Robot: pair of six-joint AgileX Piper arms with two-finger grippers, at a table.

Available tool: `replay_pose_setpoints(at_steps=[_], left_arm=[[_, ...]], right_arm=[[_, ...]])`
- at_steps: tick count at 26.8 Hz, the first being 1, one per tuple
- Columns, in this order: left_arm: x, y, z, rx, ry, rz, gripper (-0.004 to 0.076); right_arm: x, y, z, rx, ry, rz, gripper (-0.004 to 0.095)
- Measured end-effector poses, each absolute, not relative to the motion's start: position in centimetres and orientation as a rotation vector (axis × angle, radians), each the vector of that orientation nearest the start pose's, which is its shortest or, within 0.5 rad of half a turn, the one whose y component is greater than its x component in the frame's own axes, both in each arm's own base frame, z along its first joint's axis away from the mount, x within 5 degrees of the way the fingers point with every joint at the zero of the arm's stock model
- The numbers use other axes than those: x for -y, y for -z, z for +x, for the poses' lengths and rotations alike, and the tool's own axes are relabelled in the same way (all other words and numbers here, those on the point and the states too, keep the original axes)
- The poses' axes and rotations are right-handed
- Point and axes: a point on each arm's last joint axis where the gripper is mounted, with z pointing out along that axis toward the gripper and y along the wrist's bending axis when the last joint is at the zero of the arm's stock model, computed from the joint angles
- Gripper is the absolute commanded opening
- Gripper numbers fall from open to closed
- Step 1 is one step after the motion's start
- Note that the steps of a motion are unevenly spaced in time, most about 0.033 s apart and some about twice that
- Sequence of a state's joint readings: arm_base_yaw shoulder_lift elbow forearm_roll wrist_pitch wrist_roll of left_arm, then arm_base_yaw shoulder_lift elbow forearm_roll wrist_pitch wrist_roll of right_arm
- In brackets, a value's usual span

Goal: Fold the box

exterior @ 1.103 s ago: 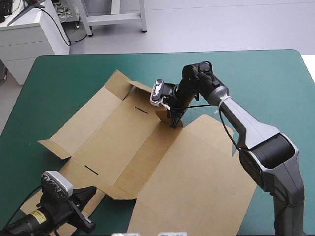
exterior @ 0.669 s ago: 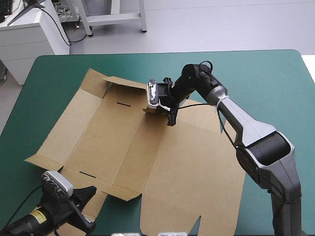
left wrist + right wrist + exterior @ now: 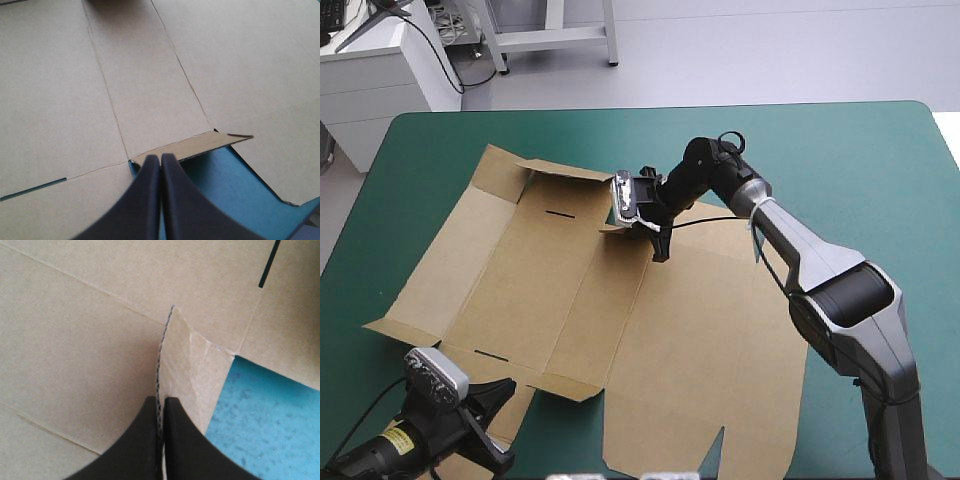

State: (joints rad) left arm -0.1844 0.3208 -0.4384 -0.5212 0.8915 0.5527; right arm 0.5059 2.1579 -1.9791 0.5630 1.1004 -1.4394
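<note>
One raised flap [image 3: 186,365] on the far edge of the brown box [image 3: 700,340] is pinched in the right gripper [image 3: 161,402]; the left gripper [image 3: 161,159], closed empty, sits by its near edge.

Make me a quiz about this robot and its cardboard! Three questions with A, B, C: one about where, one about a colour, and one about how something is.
1. Where does the right gripper hold the box?
A. At a small flap on its far edge.
B. At its near right corner.
C. Nowhere.

2. What colour is the table cover?
A. Red.
B. Teal-green.
C. White.

3. How do the fingers of the left gripper stand?
A. Wide apart.
B. Shut together.
C. Clamped on a cup.

Answers:
1 A: the right wrist view shows the flap's edge pinched between the black fingers.
2 B: the teal-green cover shows all round the brown sheet.
3 B: in the left wrist view they meet in one point, with nothing between them.
</note>
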Motion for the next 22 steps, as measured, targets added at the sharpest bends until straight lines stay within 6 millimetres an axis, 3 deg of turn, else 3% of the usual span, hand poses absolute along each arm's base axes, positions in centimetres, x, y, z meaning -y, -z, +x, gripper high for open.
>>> replay_pose_setpoints(at_steps=[15, 22], left_arm=[[4.5, -27.3, 4.6, -2.066, 0.421, 0.638, -0.0008], [4.5, -27.3, 4.6, -2.066, 0.421, 0.638, -0.0008]], right_arm=[[-28.4, -26.2, 38.9, -1.579, -0.303, -1.998, -0.0019], [-29.1, -26.7, 39.4, -1.54, -0.282, -1.898, -0.0019]])
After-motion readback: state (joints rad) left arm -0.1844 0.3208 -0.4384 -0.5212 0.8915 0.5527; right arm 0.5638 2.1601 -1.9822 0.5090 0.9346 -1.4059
